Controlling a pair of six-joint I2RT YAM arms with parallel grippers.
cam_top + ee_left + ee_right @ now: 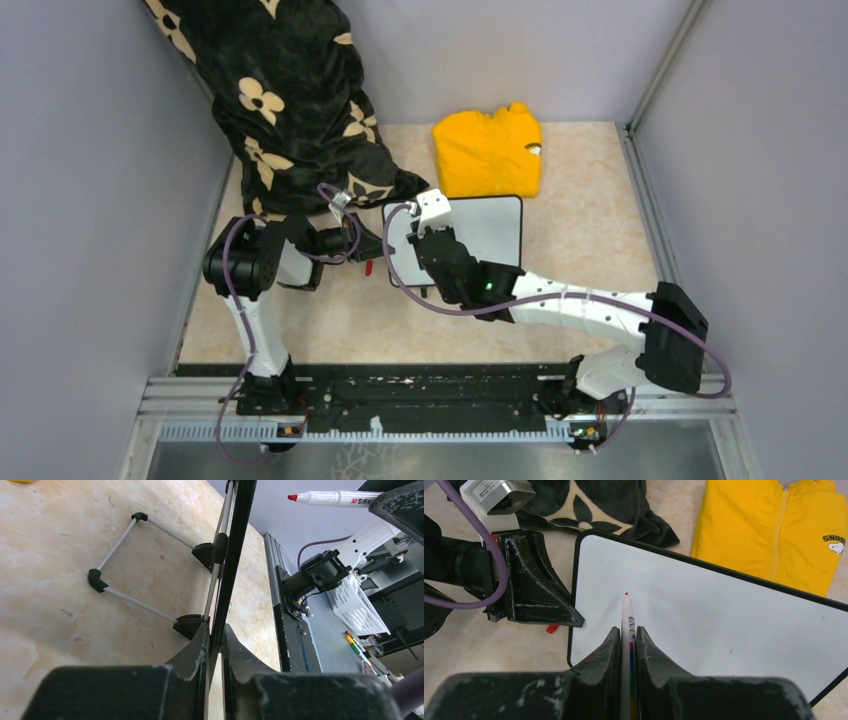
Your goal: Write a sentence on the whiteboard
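The whiteboard [490, 230] stands propped up on the table in front of the yellow garment, its white face blank; no red letters of the sentence show on it. My left gripper [375, 245] is shut on the board's left rim, which is seen edge-on in the left wrist view [227, 580] between the jaws [216, 630]. My right gripper [420, 238] is shut on a white marker [628, 617]. Its red tip [626, 595] points at the board's left part [724, 615]. In the left wrist view the marker [335, 498] hangs a little off the board's face.
A yellow garment [488, 152] lies behind the board. A black flowered blanket [290, 100] hangs at the back left. A red cap [368, 268] lies on the table by the board's left edge. The board's wire stand [140, 565] rests on the table.
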